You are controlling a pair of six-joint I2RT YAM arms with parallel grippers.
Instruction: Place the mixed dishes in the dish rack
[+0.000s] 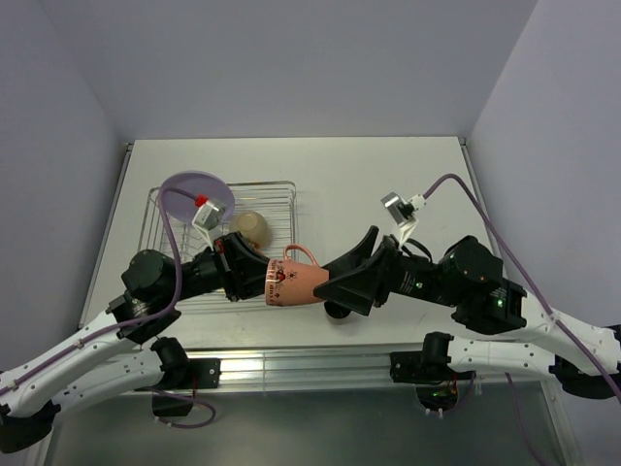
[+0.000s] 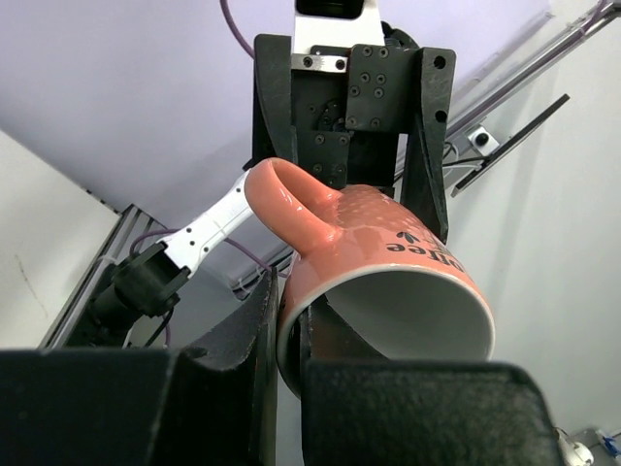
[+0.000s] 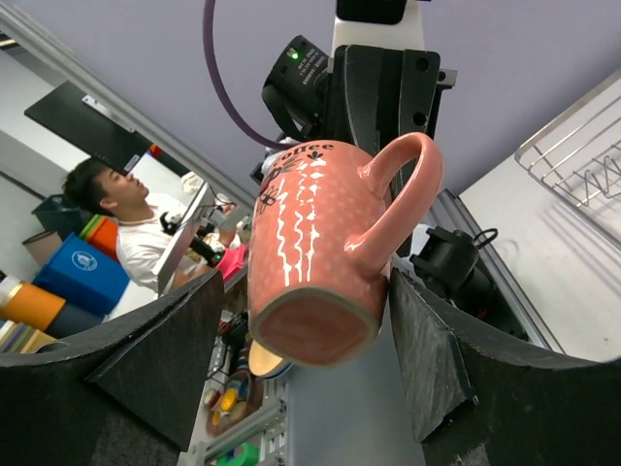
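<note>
Bright even light, soft faint shadows, glossy highlights on the pink cup [image 2: 369, 228], wrist-view foregrounds blurred

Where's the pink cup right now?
Top view, front centre: the pink cup is mid-air at the rack's near-right corner, rim pinched by the left gripper, base inside the right gripper.

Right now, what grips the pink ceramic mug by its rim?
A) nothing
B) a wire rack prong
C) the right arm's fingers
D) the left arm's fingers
D: in the left wrist view the left arm's fingers pinch the rim wall of the pink ceramic mug between them.
</note>
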